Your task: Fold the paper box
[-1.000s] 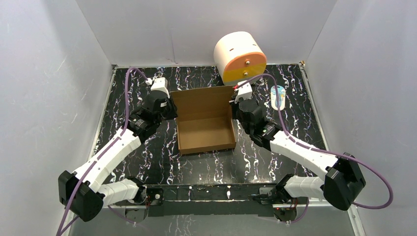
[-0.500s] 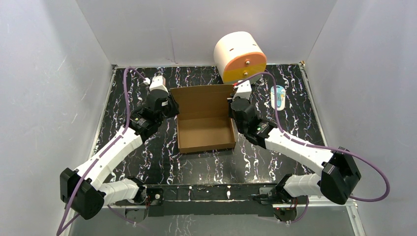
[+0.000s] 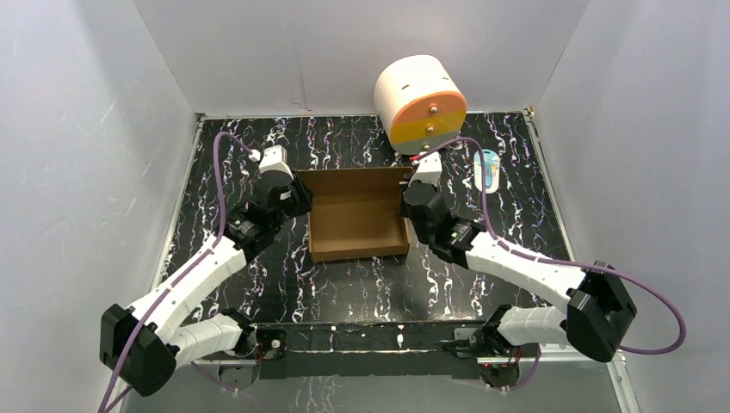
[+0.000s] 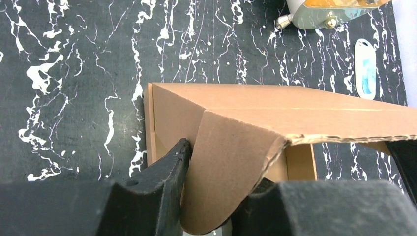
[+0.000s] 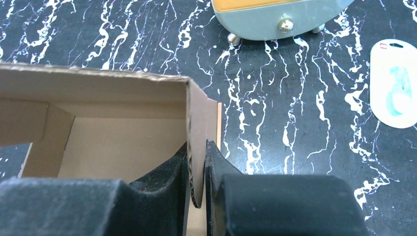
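A white cylinder (image 3: 420, 99) stands just behind the paper box (image 3: 357, 228).

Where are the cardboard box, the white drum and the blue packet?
cardboard box (image 3: 357, 225): overhead view, on its inner floor.
white drum (image 3: 411, 84): overhead view, on its white curved side.
blue packet (image 3: 487, 169): overhead view, on its middle.

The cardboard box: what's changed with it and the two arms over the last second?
The paper box has had its lid tipped forward and down over its base. Both arms moved only a little with it; the left gripper and right gripper each have a side flap of the lid between their fingers. The base hardly moved; the white cylinder and the small packet on the table stayed put.
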Tool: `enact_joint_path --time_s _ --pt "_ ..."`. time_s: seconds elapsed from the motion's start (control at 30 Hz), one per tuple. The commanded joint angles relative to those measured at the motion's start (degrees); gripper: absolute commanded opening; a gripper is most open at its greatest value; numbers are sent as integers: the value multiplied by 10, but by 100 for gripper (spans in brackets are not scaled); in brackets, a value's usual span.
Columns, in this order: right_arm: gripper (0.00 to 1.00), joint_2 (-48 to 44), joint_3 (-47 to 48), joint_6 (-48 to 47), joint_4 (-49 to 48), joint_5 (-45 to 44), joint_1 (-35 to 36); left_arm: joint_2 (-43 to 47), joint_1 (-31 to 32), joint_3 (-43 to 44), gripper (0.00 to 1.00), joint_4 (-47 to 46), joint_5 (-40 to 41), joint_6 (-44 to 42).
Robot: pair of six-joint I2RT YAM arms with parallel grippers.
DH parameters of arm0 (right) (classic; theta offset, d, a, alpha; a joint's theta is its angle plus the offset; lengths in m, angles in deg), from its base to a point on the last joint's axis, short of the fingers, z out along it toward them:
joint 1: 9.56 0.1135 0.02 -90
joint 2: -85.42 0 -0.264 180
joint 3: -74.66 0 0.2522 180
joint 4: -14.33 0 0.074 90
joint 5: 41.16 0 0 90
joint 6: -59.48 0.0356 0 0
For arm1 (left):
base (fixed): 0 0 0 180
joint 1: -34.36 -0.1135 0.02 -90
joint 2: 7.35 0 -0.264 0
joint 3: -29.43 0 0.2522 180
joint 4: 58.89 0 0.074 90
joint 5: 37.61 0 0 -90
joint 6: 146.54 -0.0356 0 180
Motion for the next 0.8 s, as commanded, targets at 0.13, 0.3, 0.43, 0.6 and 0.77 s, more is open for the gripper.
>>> enact_joint_path --time_s 0.13,0.3,0.43,0.6,0.77 --pt "28 -60 -43 38 -2 54 13 66 10 -54 29 -21 -41 32" --pt "36 -100 -77 15 -7 109 13 121 10 -100 41 8 -57 48" --pt "52 -138 -82 -5 36 163 13 182 10 -122 58 59 -64 61" --pt "66 -209 -80 -25 96 213 13 263 10 -117 72 122 -80 60" --pt "76 -246 -22 -50 184 221 14 281 10 -25 78 196 -70 17"
